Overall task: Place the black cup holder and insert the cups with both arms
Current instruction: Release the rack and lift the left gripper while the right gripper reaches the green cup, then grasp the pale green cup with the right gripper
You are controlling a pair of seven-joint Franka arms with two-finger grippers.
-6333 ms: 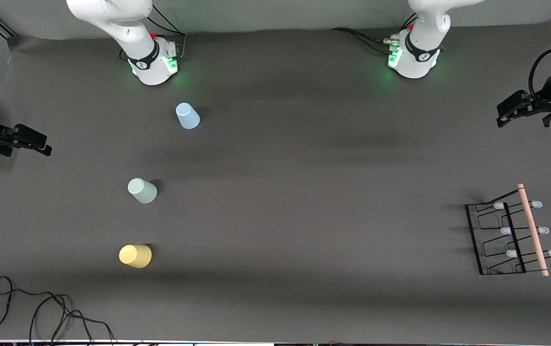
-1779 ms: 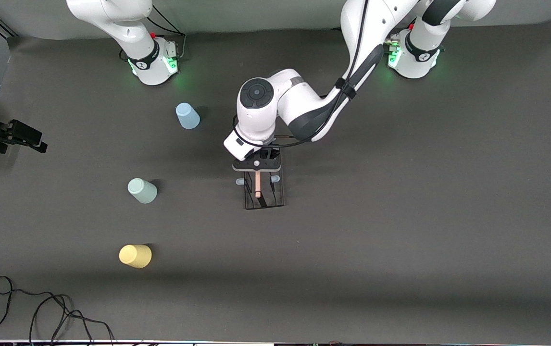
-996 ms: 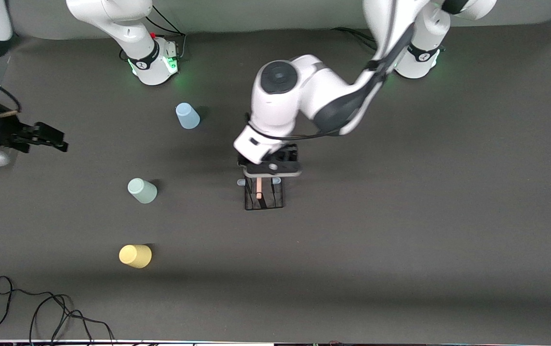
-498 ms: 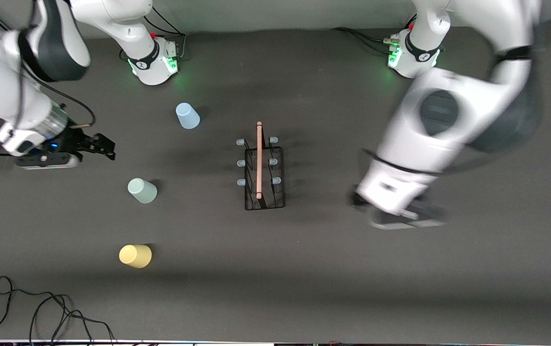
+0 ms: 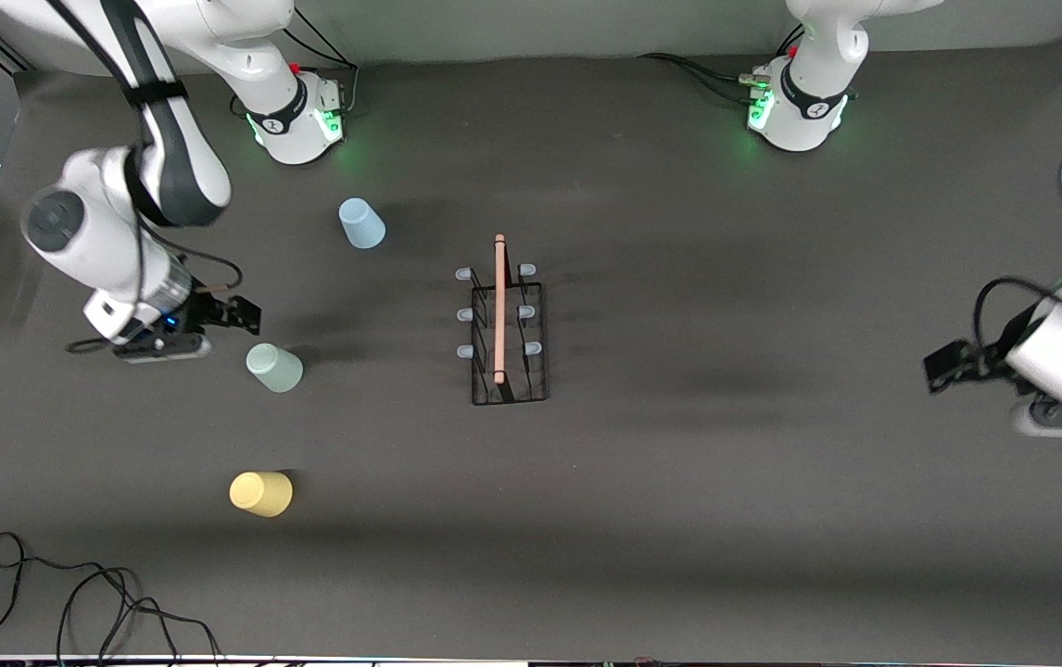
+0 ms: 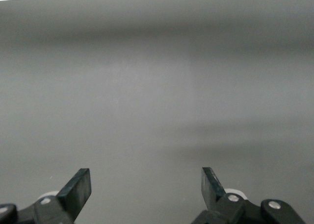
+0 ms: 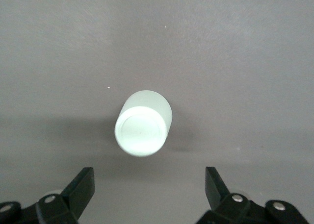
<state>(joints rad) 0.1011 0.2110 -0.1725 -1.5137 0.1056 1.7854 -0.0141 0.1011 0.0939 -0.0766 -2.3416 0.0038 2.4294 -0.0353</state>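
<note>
The black cup holder (image 5: 501,320) stands alone at the table's middle, its wooden rod on top. Three cups sit toward the right arm's end: light blue (image 5: 361,223) farthest from the front camera, pale green (image 5: 274,367), and yellow (image 5: 260,493) nearest. My right gripper (image 5: 239,315) hangs open just beside the pale green cup, touching nothing. In the right wrist view that cup (image 7: 143,123) lies ahead of the open right gripper (image 7: 147,185), outside its fingers. My left gripper (image 5: 943,366) is open and empty at the left arm's end; the left wrist view shows the left gripper (image 6: 146,185) over bare mat.
The dark grey mat (image 5: 679,519) covers the table. A loose black cable (image 5: 77,593) lies at the near edge by the right arm's end. The two lit arm bases (image 5: 295,120) (image 5: 795,111) stand along the edge farthest from the camera.
The left arm has lifted off the cup holder, left it at the middle, and swung out to its own end. The right gripper has moved in to the pale green cup.
</note>
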